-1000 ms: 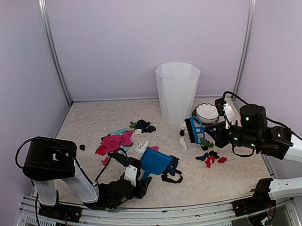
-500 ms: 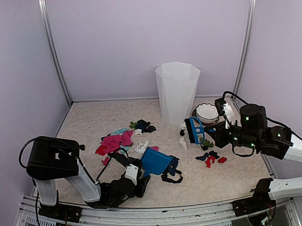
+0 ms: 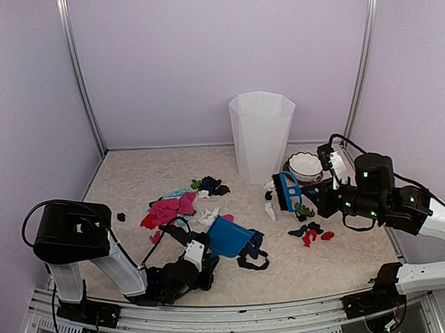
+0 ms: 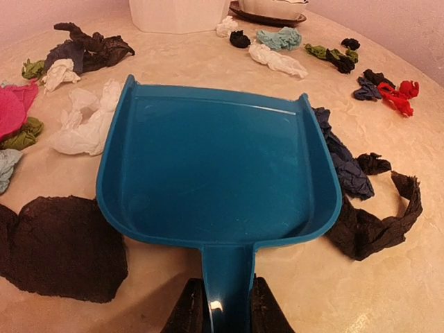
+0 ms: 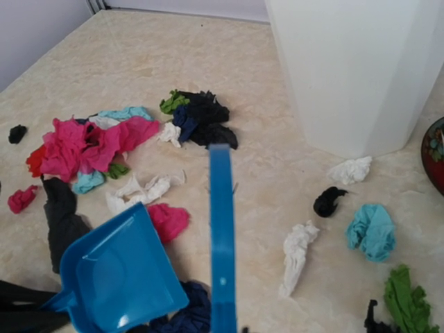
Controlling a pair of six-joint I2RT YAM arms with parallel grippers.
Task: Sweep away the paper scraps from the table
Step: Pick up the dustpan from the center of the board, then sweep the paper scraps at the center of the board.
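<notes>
Paper scraps, crumpled, in pink, red, black, teal, green and white, lie scattered across the middle of the beige speckled marble-pattern table. The largest pink clump is at 10 o'clock from the blue plastic dustpan. Dark blue and black strips touch the pan's side at 3 o'clock, and red and dark bits lie farther out the same way. A green-and-black clump is at 12 o'clock. One lone black bit sits near the table's 9 o'clock edge.

The dustpan sits on the table, mouth toward 12 o'clock. Left gripper: fingers pressed to both sides of the pan's handle, pinching it, low near the 6 o'clock edge. Right gripper: clamped on the blue brush at the 3 o'clock side, over white and black scraps.

Room:
- A tall white faceted bin stands upright at 12 o'clock.
- A white scalloped bowl sits just beside the bin, at its 4 o'clock.
- Pale lilac walls close three sides.
- Metal rails run up the back corners.
- A metal front edge runs along 6 o'clock.
</notes>
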